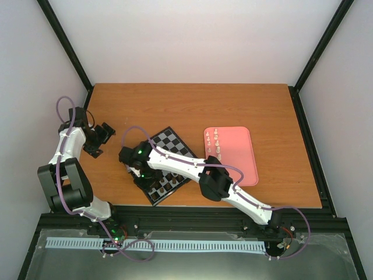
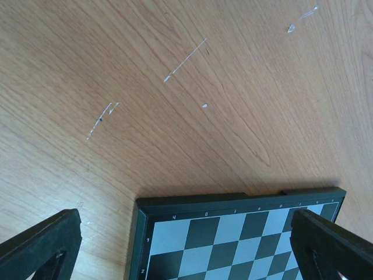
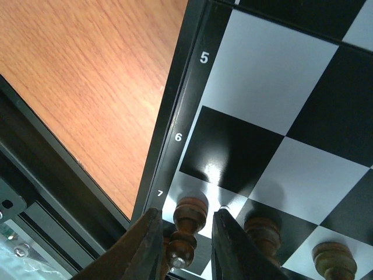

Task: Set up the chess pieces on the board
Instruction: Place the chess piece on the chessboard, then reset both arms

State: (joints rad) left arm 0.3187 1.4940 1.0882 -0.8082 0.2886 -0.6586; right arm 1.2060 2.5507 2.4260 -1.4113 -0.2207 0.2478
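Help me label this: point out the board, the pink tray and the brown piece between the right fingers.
board (image 1: 172, 140): top view, bare far-corner squares.
pink tray (image 1: 240, 156): top view, bare floor.
brown piece (image 3: 190, 212): right wrist view, its rounded head.

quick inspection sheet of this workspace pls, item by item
surface: wooden table, pale scratches
job's things: board lying angled; dark pieces along its near edge; cream pieces on the pink tray
clutter: nothing seen
tools: left tool open, empty; right tool straddling a dark piece standing at the board's rim, slim gaps either side
cables: purple cables looped along both arms
surroundings: white walls, black frame
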